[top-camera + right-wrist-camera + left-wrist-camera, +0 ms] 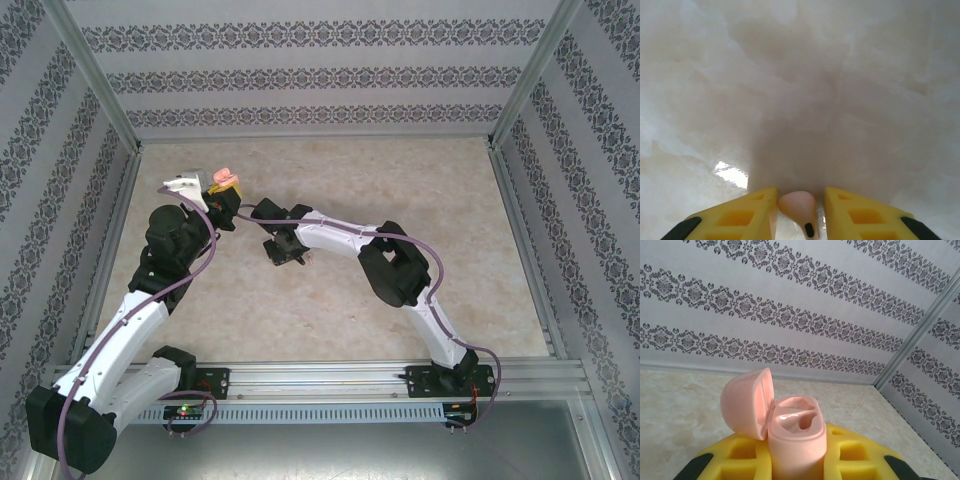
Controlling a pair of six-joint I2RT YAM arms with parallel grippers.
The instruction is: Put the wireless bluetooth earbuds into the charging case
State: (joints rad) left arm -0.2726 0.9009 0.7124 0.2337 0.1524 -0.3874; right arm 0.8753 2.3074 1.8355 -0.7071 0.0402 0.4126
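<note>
Patterned wallpaper closes three sides of a pale marbled bench (420,200), with aluminium rails (520,240) along its edges and up the corners; open bench surface stretches to the right and towards the far wall, while the left arm stands near the left rail and the right arm arches in from the right. The left tool (218,192) is raised above the bench and pressed onto the pink charging case (797,440), held upright with its lid (747,402) swung open to the left; two glossy wells show in its top, and its lower body is held between the yellow fingers (745,455). The right tool (799,210) hangs low over the bench, just beside the left one; a pinkish earbud (796,204) lies between its fingers (740,217), dark-tipped stem pointing towards the camera; the fingers flank it closely, but whether they pinch it I cannot tell. The marble in the right wrist view is blurred, and from above the right wrist covers its own fingertips.
</note>
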